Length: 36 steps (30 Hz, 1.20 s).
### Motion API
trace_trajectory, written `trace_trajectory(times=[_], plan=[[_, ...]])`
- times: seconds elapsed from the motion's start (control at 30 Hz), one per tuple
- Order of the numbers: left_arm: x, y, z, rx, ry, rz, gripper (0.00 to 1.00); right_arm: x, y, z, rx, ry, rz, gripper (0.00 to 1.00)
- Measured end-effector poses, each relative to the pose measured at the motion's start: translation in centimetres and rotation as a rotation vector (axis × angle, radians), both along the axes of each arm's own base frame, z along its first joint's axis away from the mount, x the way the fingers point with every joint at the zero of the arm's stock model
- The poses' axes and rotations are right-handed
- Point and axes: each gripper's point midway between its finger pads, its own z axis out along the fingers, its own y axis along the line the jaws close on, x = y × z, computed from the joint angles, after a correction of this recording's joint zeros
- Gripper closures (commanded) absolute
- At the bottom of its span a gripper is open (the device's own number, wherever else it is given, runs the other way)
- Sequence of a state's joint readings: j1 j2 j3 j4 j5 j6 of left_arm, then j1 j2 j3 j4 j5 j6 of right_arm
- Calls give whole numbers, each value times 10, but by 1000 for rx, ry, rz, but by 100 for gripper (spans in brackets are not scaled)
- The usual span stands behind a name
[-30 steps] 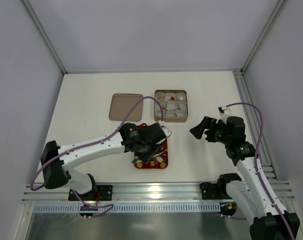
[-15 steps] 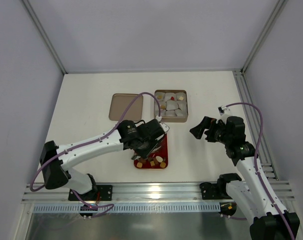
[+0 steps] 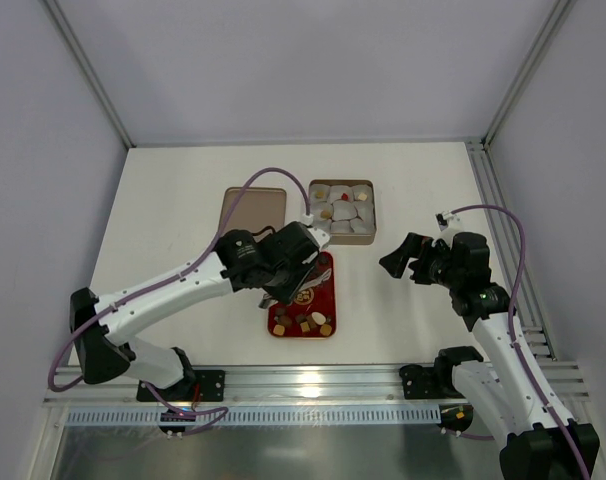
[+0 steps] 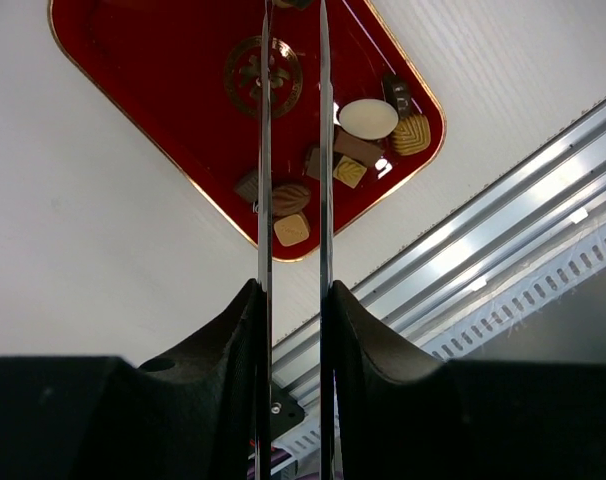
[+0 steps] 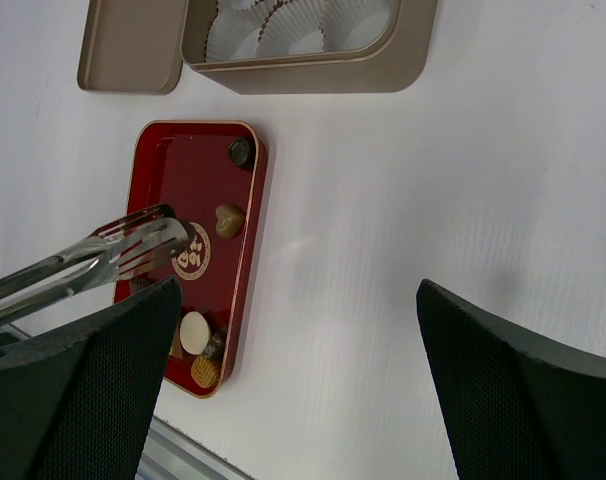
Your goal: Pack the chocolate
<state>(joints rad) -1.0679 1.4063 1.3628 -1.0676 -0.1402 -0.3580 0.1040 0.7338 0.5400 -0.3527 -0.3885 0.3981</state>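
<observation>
- No writing can be read; the only marking is a gold emblem (image 4: 263,75) at the middle of the red tray (image 4: 133,70).
- In the top view the left arm stretches from the lower left to mid-frame. The left gripper (image 4: 293,295) clamps metal tongs (image 4: 264,150) above the tray, their blades a narrow gap apart.
- The right gripper (image 5: 298,290) hangs with its jaws spread wide over the table (image 5: 383,200), right of the tray.
- The chocolate (image 4: 368,118) lies in the tray, mostly towards one end.
- The tong tips run off the top edge of the left wrist view, so I cannot tell whether they hold a piece.
- The tin (image 5: 313,75) is cut off at the top of the right wrist view.

White table (image 3: 163,200) bearing red tray (image 5: 183,165), gold tin (image 5: 313,76), separate lid (image 3: 251,212)
</observation>
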Motion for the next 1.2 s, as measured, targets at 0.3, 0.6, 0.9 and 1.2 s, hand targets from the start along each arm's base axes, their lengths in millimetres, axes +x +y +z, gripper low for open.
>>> trace_trajectory(times=[0.3, 0.6, 0.9, 1.2], plan=[[33, -11, 38, -95, -58, 69, 74, 1, 0, -2, -1, 9, 0, 0], [88, -39, 60, -138, -103, 128, 75, 1, 1, -2, 2, 6, 3, 0], [158, -67, 35, -109, -106, 209, 76, 1, 2, -3, 5, 15, 10, 0], [190, -86, -12, -40, -69, 212, 76, 1, 3, -4, 8, 21, 16, 0]])
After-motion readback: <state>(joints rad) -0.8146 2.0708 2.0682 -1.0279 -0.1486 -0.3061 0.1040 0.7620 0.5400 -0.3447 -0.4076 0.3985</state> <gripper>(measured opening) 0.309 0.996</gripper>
